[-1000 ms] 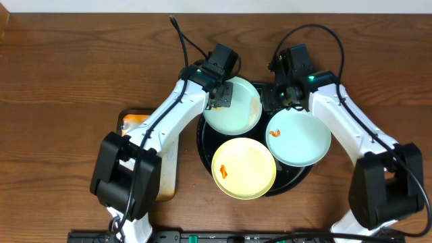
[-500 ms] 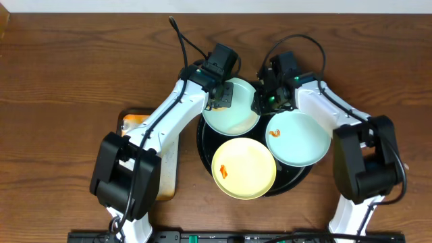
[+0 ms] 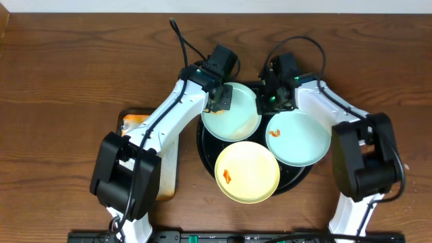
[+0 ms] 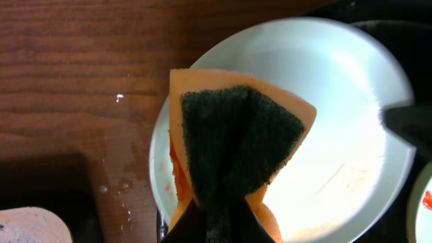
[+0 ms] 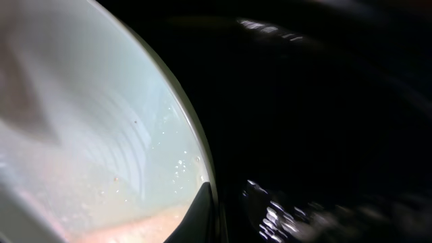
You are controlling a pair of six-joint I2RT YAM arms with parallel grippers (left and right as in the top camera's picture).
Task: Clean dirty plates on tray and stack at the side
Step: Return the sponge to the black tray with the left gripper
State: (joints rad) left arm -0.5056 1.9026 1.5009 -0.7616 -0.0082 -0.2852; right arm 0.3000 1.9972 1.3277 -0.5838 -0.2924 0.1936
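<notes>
Three plates lie on the round black tray [image 3: 300, 177]. The back-left pale blue-green plate [image 3: 236, 120] looks wet, with a faint orange film. My left gripper [image 3: 219, 101] is shut on a folded orange sponge [image 4: 236, 145] with a dark green scouring face, which presses on that plate [image 4: 337, 101] near its left side. At the plate's right rim, my right gripper [image 3: 267, 101] is shut on the edge [image 5: 88, 135], one dark finger [image 5: 201, 209] lying over the rim. The other blue-green plate [image 3: 300, 142] and the yellow plate [image 3: 250, 169] each carry an orange smear.
A rectangular metal tray [image 3: 169, 172] lies left of the black tray, mostly under my left arm, with an orange patch [image 3: 133, 121] at its far end. Water drops [image 4: 111, 185] dot the wood beside the plate. Cables [image 3: 179, 37] run along my arms.
My right arm swung left to the back plate's right rim and its jaws closed there. The yellow plate slid slightly toward the front. The left gripper kept the sponge on the plate.
</notes>
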